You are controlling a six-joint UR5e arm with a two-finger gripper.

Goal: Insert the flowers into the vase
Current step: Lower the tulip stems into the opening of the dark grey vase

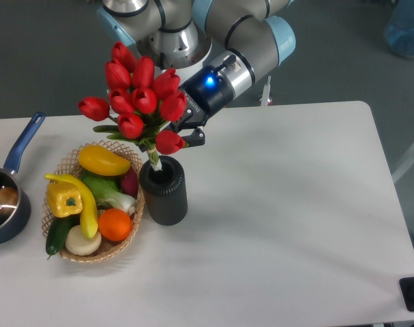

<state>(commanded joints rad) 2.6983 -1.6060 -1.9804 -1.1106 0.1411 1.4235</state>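
Observation:
The flowers (140, 99), a bunch of red tulips with green leaves, hang tilted over the vase (164, 193), a dark ribbed cylinder standing on the white table. The pale stem ends (154, 163) hang just above the vase's round mouth at its left side. My gripper (178, 131) is shut on the flowers just under the blooms, coming in from the upper right; the blooms hide most of its fingers.
A wicker basket (121, 240) of vegetables and fruit stands right against the vase's left side. A blue-handled saucepan (7, 204) sits at the table's left edge. The arm's base (159, 27) rises behind the table.

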